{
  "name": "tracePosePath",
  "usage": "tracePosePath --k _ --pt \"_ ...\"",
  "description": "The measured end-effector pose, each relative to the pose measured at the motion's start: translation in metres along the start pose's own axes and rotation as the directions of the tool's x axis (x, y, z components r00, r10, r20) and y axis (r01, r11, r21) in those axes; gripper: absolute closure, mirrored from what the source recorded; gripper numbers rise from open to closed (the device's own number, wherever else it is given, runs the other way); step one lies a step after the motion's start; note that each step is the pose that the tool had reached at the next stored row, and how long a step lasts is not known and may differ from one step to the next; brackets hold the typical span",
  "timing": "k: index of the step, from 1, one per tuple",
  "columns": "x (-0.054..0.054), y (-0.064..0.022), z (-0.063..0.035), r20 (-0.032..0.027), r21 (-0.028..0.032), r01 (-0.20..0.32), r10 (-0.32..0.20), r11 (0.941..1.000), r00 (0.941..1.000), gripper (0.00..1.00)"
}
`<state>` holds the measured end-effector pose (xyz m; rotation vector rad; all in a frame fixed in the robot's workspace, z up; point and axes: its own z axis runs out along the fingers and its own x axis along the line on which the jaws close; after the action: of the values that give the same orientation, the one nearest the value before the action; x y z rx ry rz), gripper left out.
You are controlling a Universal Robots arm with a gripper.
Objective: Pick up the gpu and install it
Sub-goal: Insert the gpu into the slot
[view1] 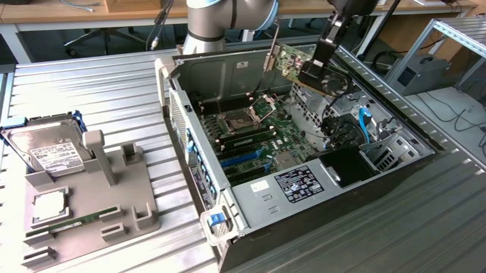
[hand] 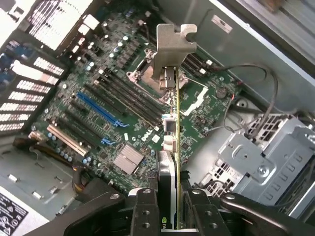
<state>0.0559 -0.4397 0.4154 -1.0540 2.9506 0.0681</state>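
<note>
I see the gripper [hand: 171, 206] clamped on the gpu [hand: 167, 169], its 2 fingers pressed against either face of the card. The gpu hangs on edge in the air above the motherboard [hand: 113, 108] of the open computer case [view1: 251, 199], clear of the board, with its metal end bracket [hand: 173, 49] at the end away from the wrist. On the exterior view's left, a hard drive [view1: 49, 149] sits by a grey holder [view1: 114, 199] on the bench [view1: 99, 85].
</note>
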Motion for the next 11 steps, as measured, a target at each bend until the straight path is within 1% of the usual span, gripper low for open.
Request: tracePosePath --k 2,3,5,8,11 --pt "0.0000 0.0000 0.0003 -0.0016 -0.0009 0.041 -0.041 0.9992 0.9992 0.73" --pt "0.0000 0.0000 0.0006 -0.0027 -0.0016 0.071 -0.071 0.9975 0.9974 0.73" --pt "0.0000 0.0000 0.0009 -0.0043 -0.0027 0.115 -0.115 0.9934 0.9934 0.73" --pt "0.0000 0.0000 0.0013 -0.0065 -0.0044 0.177 -0.177 0.9842 0.9841 0.73" --pt "0.0000 0.0000 0.0018 -0.0085 -0.0062 0.236 -0.236 0.9717 0.9716 0.73"
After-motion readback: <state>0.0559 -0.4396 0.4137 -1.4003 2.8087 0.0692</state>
